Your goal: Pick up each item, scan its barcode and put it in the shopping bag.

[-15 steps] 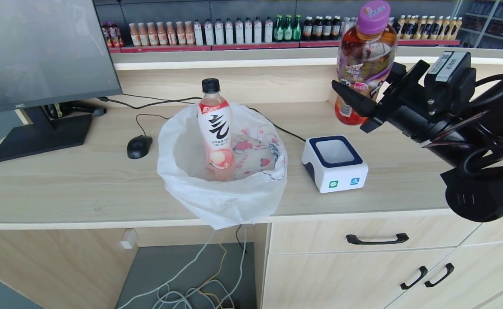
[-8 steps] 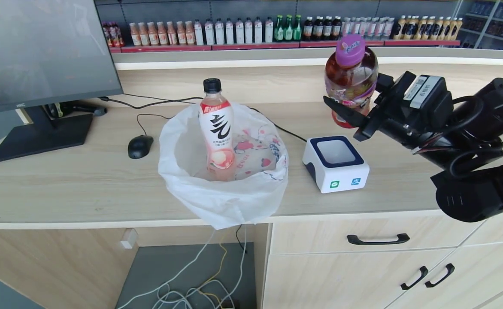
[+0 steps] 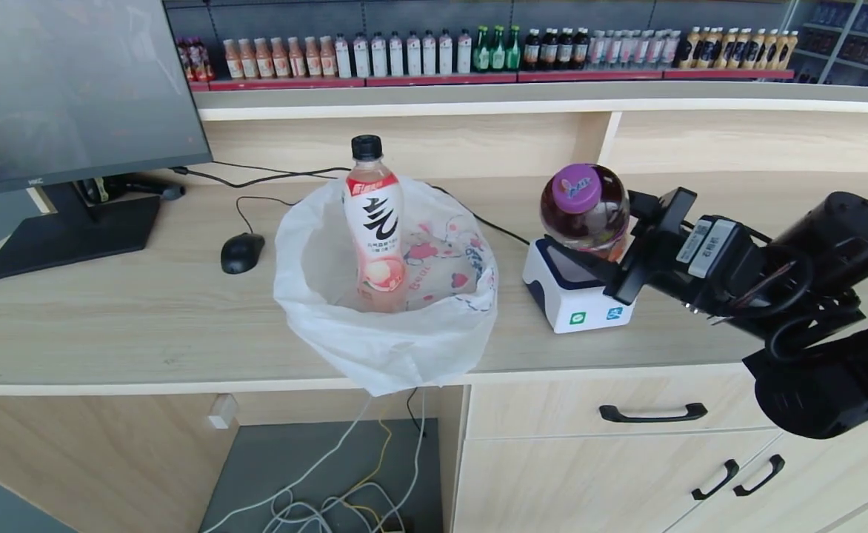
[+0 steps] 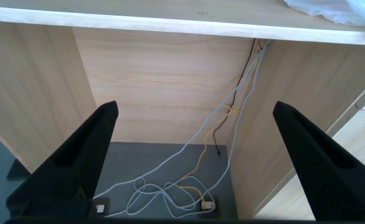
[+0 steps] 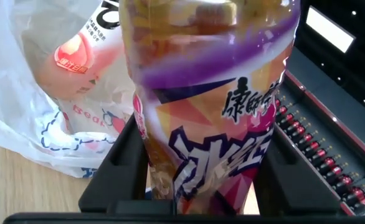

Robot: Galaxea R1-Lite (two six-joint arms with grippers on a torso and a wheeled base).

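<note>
Fingers (image 3: 575, 255) of the right gripper (image 3: 595, 235) are clamped on the sides of a purple-capped drink bottle (image 3: 588, 215), one black finger on each side of the label in the right wrist view. The bottle leans with its cap toward the head camera and its base over the far side of the white barcode scanner (image 3: 582, 314); whether it touches the scanner I cannot tell. The right arm comes in from the right over the counter's (image 3: 145, 326) front edge, wrist about level and pointing left at the scanner. Just left of the scanner, the white shopping bag (image 3: 375, 344) sits open on the counter with a pink bottle (image 3: 373, 222) upright inside. The left gripper (image 4: 192, 162) is held higher than the countertop, jaws spread wide with nothing between them, facing the recess under the counter where cables (image 4: 170, 193) lie
</note>
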